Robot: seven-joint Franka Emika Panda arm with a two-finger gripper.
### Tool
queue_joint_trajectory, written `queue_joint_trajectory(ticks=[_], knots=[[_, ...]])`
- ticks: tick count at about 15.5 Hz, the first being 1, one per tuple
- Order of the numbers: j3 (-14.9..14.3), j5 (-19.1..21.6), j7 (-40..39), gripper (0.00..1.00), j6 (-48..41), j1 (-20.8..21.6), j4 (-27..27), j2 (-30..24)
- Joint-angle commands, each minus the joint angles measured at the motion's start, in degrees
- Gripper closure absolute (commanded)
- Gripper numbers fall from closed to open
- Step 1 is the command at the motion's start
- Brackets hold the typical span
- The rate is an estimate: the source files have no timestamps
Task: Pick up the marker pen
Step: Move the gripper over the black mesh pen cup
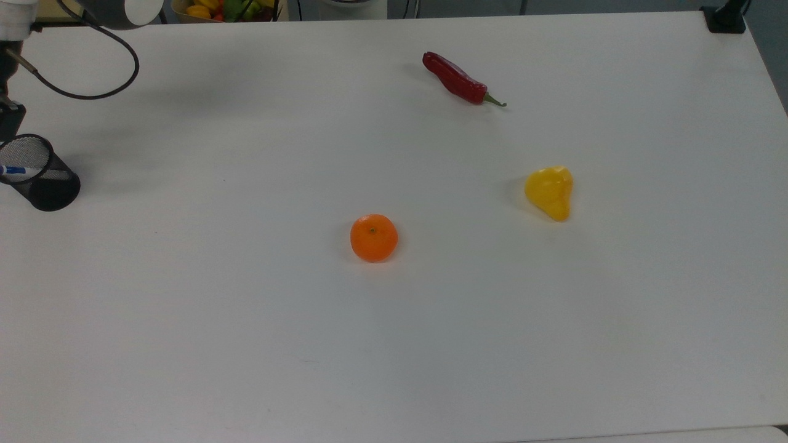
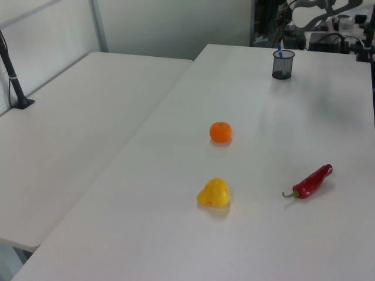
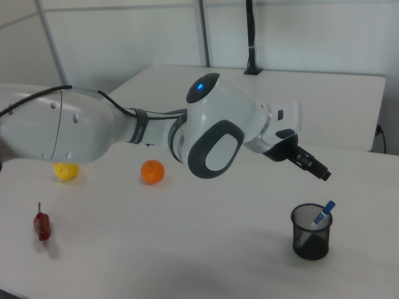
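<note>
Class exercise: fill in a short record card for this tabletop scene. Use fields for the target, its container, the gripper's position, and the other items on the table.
target: marker pen, blue cap up, leaning in the cup
container: black mesh cup, upright
gripper: gripper above the cup, apart from the pen
other items: orange, yellow pear, red chilli, spread apart on the white table
pen taken: not yet
</note>
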Motion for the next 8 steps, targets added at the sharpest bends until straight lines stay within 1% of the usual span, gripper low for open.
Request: queue_joint_trajectory(ticks=[1, 5, 8], knots=[[-0.07, 0.76, 0.48, 0.44, 2.44, -0.06, -0.74, 1.59], [0.20, 0.58, 0.21, 0.44, 2.71, -2.42, -0.74, 3.09], [0.29, 0.58, 0.21, 0.44, 4.81, -2.78, -0.74, 4.84]])
